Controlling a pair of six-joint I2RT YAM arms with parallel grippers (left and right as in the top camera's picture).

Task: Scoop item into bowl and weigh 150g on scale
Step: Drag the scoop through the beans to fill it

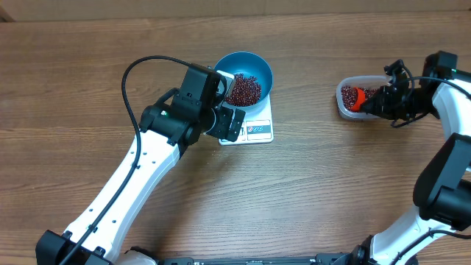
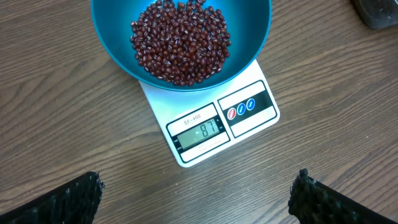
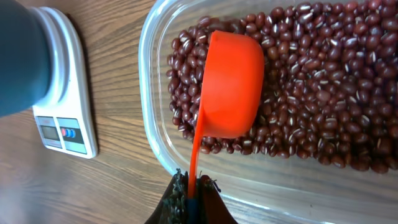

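Holding the left gripper point(image 2: 196, 200) spread as wide as it goes, hanging just beside the scale point(image 2: 211, 124) on the left arm's side and touching nothing, with only the two dark finger tips peeking in at the bottom corners of the left wrist view. Pinching the thin handle of an orange scoop point(image 3: 233, 87) with the right gripper point(image 3: 191, 200), its fingers pressing tight together on it. Resting the round cup of the scoop on the beans point(image 3: 323, 93) inside a clear plastic tub point(image 3: 145, 93), well apart from the scale, off on the right arm's side. Showing only the cup's smooth back, so not telling whether any beans are sitting inside it. Sitting a bright blue bowl point(image 2: 252, 31) on top of the scale, covering most of it and leaving just the grey screen and the little coloured dots along one edge peeking out. Lying in a loose heap point(image 2: 180, 43) in the bottom of the bowl, more of the small dark red-brown beans. Showing on the screen what is looking like 87. Standing the scale and the tub on a brown wooden table point(image 2: 62, 124), with long wavy grain lines running all around the scale. Looping a black cable point(image 1: 140, 73) over the white left arm point(image 1: 140, 177) near the scale. Filling every view with the table, so not showing the room.
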